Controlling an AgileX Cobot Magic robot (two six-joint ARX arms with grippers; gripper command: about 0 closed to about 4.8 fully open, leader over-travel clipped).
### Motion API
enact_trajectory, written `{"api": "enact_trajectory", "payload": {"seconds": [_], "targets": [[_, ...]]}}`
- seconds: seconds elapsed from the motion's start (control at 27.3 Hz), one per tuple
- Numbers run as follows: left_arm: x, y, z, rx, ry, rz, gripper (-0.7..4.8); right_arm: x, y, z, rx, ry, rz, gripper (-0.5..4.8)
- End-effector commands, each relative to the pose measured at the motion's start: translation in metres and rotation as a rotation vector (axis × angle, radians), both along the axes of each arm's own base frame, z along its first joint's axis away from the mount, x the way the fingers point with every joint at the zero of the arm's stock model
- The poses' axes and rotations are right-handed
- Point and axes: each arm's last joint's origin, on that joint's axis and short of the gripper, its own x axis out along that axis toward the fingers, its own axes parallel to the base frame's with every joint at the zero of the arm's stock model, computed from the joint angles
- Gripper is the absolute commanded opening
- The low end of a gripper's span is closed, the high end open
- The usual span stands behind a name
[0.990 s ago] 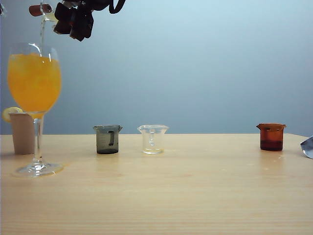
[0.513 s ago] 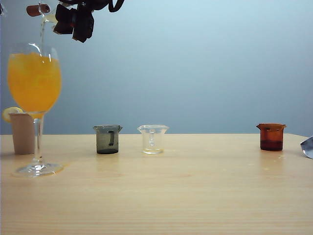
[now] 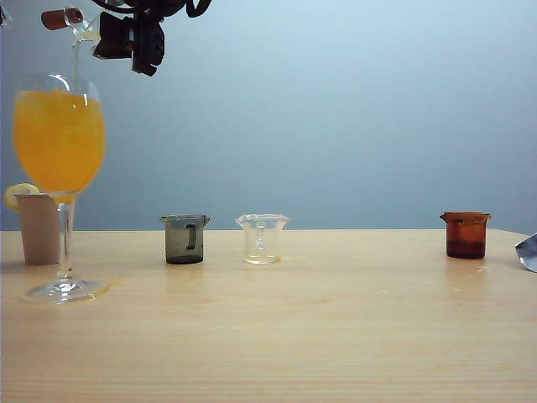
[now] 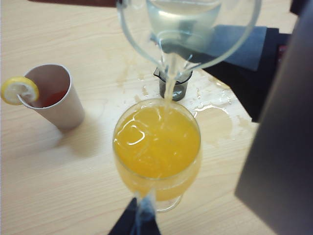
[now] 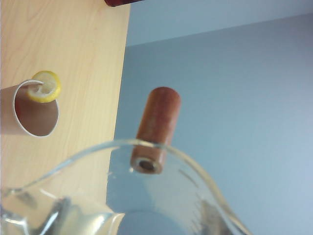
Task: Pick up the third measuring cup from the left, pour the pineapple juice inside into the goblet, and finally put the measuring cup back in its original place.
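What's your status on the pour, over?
Right gripper high above goblet, shut on tilted measuring cup. Pineapple juice streaming in, goblet nearly full. Left gripper near goblet, state unclear. Nothing blocking.

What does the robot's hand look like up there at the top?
The right gripper is black and blocky, with chunky parts and a black cable looping over it. The left gripper shows only as dark, narrow fingertips at the picture's edge.
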Motion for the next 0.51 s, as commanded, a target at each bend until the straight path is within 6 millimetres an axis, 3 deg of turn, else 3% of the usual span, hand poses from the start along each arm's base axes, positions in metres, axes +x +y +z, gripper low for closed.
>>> {"api": "enact_trajectory", "payload": {"seconds": [0.04,0.51], "targets": [[-0.0002,0.0001,0.0021,-0.007,-0.013,-0.002,-0.04,-0.0037,0.0008,0.0092,0.019,-0.049,0.009,2.41],[-0.0002,0.0001,0.0021,-0.007,-0.013,-0.002,-0.04,-0.0045,0.0014,0.0095,-0.032,-0.118,0.016,2.41]]}}
